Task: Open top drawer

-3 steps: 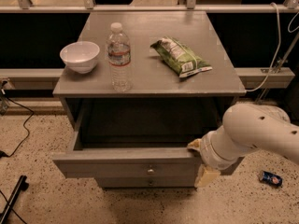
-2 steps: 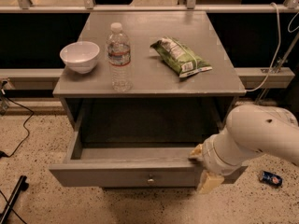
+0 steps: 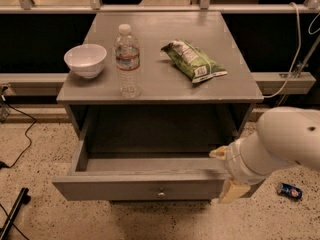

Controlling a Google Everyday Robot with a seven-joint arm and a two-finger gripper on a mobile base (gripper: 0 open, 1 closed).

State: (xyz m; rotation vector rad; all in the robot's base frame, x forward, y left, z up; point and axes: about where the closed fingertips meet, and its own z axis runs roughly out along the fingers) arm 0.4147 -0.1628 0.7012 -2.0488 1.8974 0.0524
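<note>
On counter [image 3: 160, 84], white bowl [image 3: 85, 60] at left, upright water bottle [image 3: 127, 61] just beside, green snack bag [image 3: 192, 60] right; blue can [image 3: 289, 190] on speckled floor [image 3: 40, 154].

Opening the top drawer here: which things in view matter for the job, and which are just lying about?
For the job:
top drawer, pulled well out
gripper, at the drawer front's right end

Lying about:
white bowl, water bottle and green snack bag on the table top
small blue can on the floor

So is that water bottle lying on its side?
No, the water bottle stands upright on the cabinet top; the gripper is at the right front corner of the top drawer.
</note>
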